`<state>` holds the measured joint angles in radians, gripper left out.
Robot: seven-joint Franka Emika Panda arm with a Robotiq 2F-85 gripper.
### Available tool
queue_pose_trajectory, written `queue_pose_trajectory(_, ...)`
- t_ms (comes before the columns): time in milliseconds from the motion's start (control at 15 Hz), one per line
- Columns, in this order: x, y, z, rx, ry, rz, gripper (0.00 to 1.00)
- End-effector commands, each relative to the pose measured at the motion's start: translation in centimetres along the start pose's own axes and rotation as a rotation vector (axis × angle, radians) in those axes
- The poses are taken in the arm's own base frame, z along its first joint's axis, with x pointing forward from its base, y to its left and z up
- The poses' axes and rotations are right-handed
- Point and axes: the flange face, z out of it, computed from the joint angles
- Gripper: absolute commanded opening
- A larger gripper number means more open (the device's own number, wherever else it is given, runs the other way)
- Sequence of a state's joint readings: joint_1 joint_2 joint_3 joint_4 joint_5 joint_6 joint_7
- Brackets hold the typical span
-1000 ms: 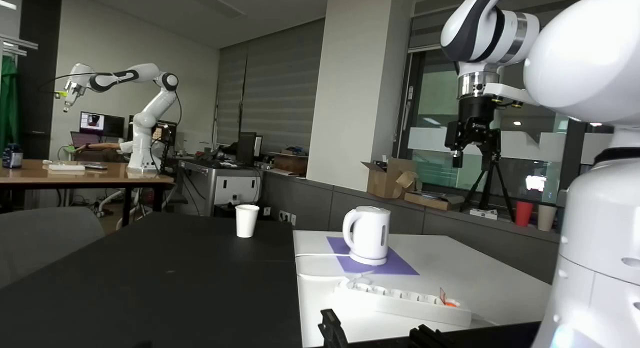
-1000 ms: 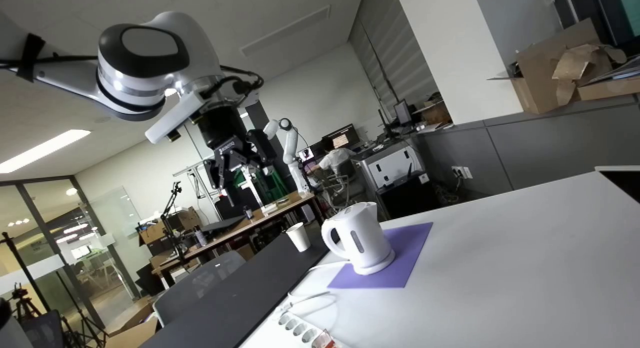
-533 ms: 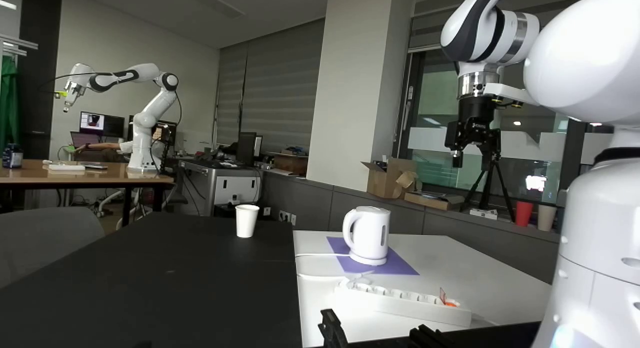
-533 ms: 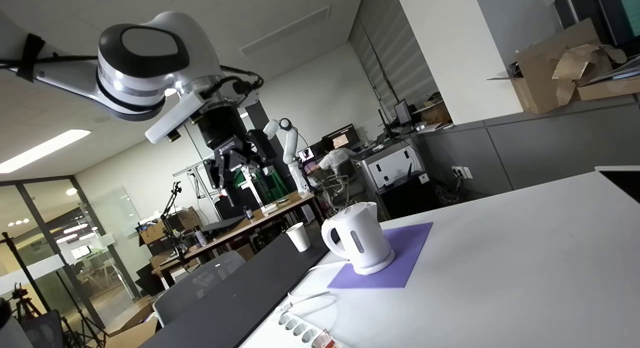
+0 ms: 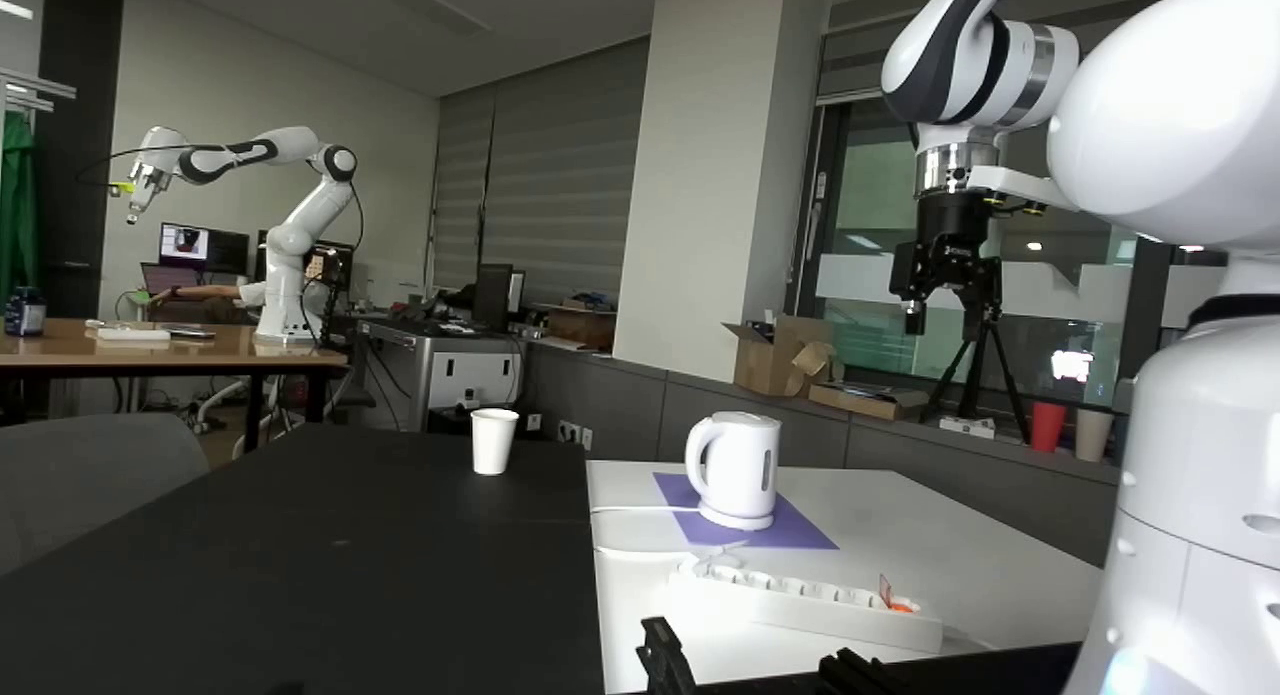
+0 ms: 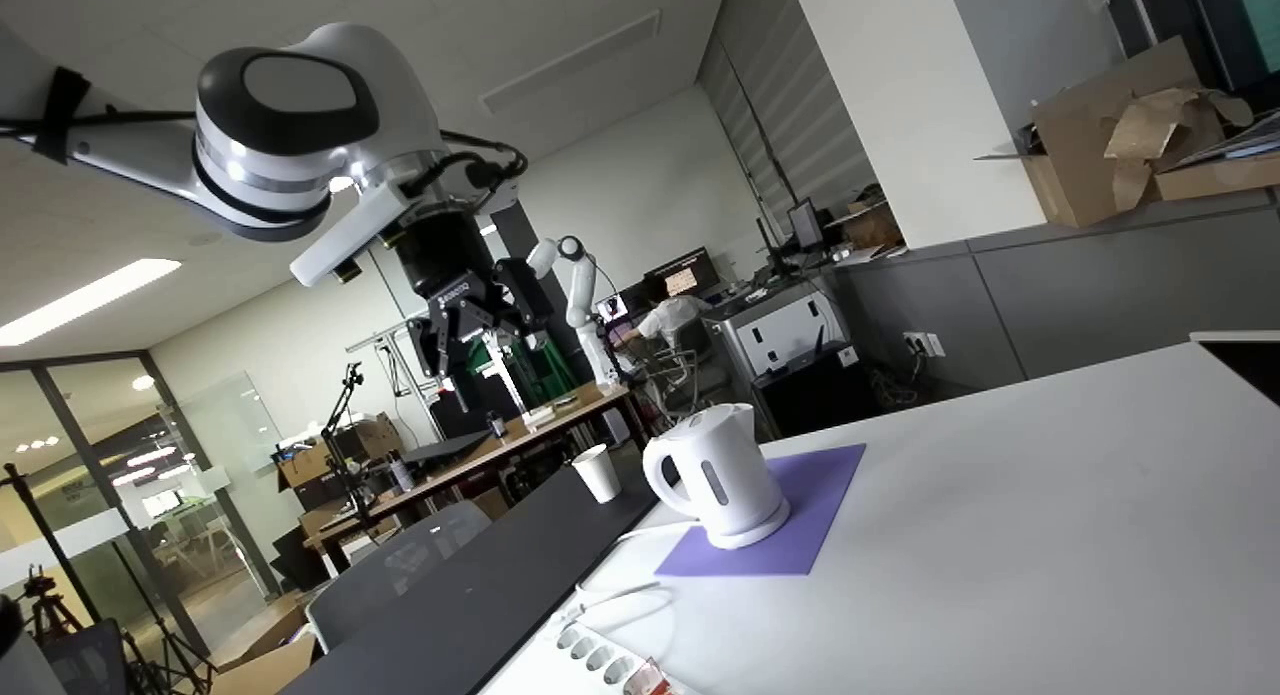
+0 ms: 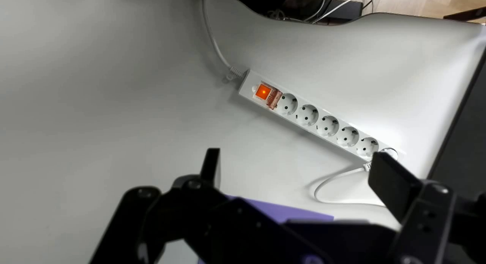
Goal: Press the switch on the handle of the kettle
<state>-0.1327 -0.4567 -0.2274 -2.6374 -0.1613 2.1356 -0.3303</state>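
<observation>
The white kettle stands upright on a purple sheet on the white table; it shows in both exterior views [image 5: 745,470] [image 6: 735,485]. Its curved handle [image 5: 696,460] faces the black table side and also shows in an exterior view [image 6: 656,470]. The switch on the handle is too small to make out. My gripper [image 5: 944,320] hangs high above the table, pointing down, well apart from the kettle. In the wrist view my gripper [image 7: 294,157] is open, its fingers wide apart with nothing between them. The kettle is out of sight in the wrist view; only part of the purple sheet [image 7: 281,211] shows.
A white power strip [image 7: 326,125] with a lit orange switch [image 7: 263,92] lies on the white table [image 5: 900,515], with a cord looping from its end. A white paper cup [image 5: 492,443] stands on the black table [image 5: 350,555] beside it. A wall runs behind the white table.
</observation>
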Motion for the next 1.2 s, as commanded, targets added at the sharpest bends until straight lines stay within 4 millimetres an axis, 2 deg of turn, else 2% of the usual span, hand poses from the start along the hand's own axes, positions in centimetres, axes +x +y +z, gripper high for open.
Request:
queue_pose_trajectory(0,0.2,0.1,0.0,-0.002,0.027,0.001,1.00)
queue_pose_trajectory(200,1.2,-0.3,0.4,-0.015,0.099,-0.016,1.00)
queue_pose_trajectory(400,2.9,-1.5,1.0,-0.051,0.165,-0.061,1.00)
queue_pose_trajectory(667,7.1,-4.6,2.2,-0.132,0.267,-0.146,1.00)
queue_pose_trajectory(733,8.6,-5.4,2.6,-0.154,0.302,-0.169,0.75)
queue_pose_trajectory(800,10.1,-6.2,3.2,-0.169,0.328,-0.185,0.73)
queue_pose_trajectory(1133,16.3,-8.0,5.3,-0.273,0.411,-0.224,0.38)
